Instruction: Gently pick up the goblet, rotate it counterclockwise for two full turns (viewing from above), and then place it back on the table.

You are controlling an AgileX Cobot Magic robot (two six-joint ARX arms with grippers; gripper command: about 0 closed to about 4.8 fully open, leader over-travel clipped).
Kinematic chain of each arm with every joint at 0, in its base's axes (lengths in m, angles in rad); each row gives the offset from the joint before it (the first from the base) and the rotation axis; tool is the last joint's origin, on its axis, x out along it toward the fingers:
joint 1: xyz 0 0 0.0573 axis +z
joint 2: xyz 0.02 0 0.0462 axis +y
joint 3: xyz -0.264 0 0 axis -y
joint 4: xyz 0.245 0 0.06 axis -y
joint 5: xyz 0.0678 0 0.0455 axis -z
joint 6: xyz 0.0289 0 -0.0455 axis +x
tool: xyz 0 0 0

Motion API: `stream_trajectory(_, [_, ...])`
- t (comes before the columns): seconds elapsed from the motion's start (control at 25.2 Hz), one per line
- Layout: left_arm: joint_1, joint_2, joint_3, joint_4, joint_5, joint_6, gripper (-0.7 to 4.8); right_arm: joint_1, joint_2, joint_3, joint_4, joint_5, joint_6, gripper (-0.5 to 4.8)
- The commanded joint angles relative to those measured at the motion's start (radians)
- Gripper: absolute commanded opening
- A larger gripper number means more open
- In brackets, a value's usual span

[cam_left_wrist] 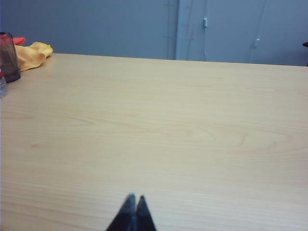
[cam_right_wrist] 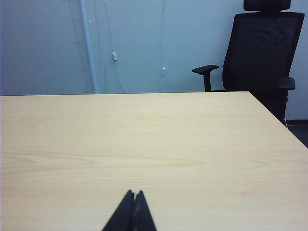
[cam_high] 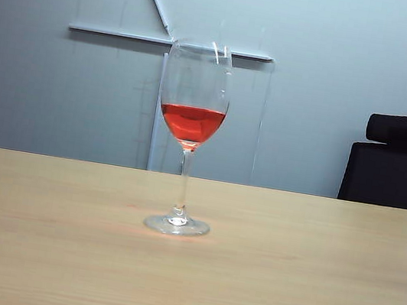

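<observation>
Pale wood-grain table (cam_high: pixel 305 292) fills the foreground of the exterior view, and on it, a little left of the middle, stands the goblet (cam_high: pixel 189 135), upright on its round foot with red liquid in the lower part of its bowl. Nothing touches the goblet, and neither arm shows in this view. Behind the table is a grey wall, and a black office chair (cam_high: pixel 394 163) stands at the far right. In the left wrist view the left tool (cam_left_wrist: pixel 133 198) shows only as two dark fingertips pressed together with no gap, clenched on nothing, above bare table (cam_left_wrist: pixel 168 125). At the far edge of that table lie a crumpled yellow cloth (cam_left_wrist: pixel 32 55) and, just beside it, a dark translucent cup (cam_left_wrist: pixel 8 57); both are well apart from the tool. In the right wrist view the right tool (cam_right_wrist: pixel 134 193) looks the same: its two dark tips meet, clenched and empty, over bare table (cam_right_wrist: pixel 144 144). Beyond the far corner of the table the black chair (cam_right_wrist: pixel 262 53) stands against the wall. The goblet appears in neither wrist view.
</observation>
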Motion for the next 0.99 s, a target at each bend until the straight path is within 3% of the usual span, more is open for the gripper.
stream_trajectory(0.04, [-0.001, 0.002, 0.002, 0.012, 0.002, 0.006, -0.05, 0.000, -0.002, -0.005, 0.017, -0.001, 0.001, -0.06])
stream_trajectory(0.32, [-0.001, 0.002, 0.002, 0.012, 0.002, 0.006, -0.05, 0.000, -0.002, -0.005, 0.018, -0.002, 0.006, -0.06])
stream_trajectory(0.52, [-0.040, 0.002, 0.002, 0.012, -0.005, 0.006, -0.05, 0.002, -0.002, -0.005, 0.018, -0.079, 0.136, -0.05])
stream_trajectory(0.63, [-0.157, 0.003, 0.002, 0.012, -0.005, 0.006, -0.05, 0.002, -0.002, -0.003, 0.024, -0.161, 0.208, 0.32])
stream_trajectory(0.79, [-0.325, 0.029, 0.002, 0.012, -0.003, 0.006, -0.05, 0.002, 0.000, 0.000, 0.073, -0.263, 0.266, 0.35])
stream_trajectory(0.99, [-0.539, 0.051, 0.002, 0.006, -0.001, 0.006, -0.05, 0.005, 0.016, 0.033, 0.116, -0.294, 0.294, 0.36])
